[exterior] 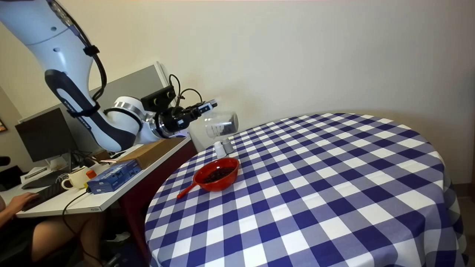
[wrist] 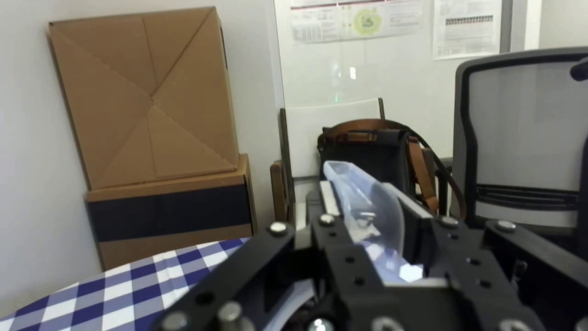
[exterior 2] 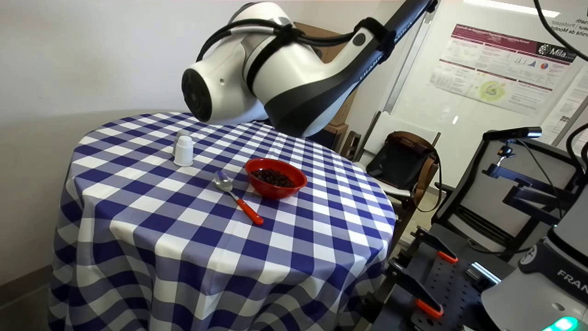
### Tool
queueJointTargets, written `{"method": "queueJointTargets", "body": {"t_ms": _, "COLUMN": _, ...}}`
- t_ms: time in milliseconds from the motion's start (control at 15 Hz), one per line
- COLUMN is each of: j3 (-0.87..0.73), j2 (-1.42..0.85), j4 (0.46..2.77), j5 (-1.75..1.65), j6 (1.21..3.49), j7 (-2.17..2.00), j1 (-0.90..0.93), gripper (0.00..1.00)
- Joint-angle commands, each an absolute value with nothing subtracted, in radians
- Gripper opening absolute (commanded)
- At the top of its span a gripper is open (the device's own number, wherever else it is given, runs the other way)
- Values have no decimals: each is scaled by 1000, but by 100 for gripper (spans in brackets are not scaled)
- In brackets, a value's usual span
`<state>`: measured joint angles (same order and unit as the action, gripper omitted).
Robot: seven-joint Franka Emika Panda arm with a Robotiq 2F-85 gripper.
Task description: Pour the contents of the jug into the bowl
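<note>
Jug (exterior: 222, 125), clear, rounded, tilts clamped in my gripper (wrist: 369, 200); glossy red bowl (exterior: 225, 184) sits inside the cloth-covered table's (exterior: 297, 207) edge.

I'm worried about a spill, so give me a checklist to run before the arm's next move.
1. Claw closed on the jug: ok.
2. Jug emptied: no, dark pieces are still inside.
3. Bowl upright: ok, with dark pieces inside.
4. Spoon out of the bowl: ok, lying beside it.
5. Shakers standing: ok.
6. Jug clear of the shakers: ok, held above them.
</note>
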<state>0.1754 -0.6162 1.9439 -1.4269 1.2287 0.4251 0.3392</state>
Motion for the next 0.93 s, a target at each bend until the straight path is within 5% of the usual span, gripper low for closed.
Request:
{"method": "queueJointTargets", "body": {"t_ms": 0, "j3": 181, "j2": -685, "j4": 1905, "j5": -1492, "j6": 1110, "j7": 371, "j1": 366, "gripper": 12}}
{"method": "queueJointTargets", "body": {"t_ms": 867, "j3": 194, "j2": -808, "j4": 1904, "j5": -1611, "j6": 907, "j7": 269, "j1": 405, "gripper": 12}}
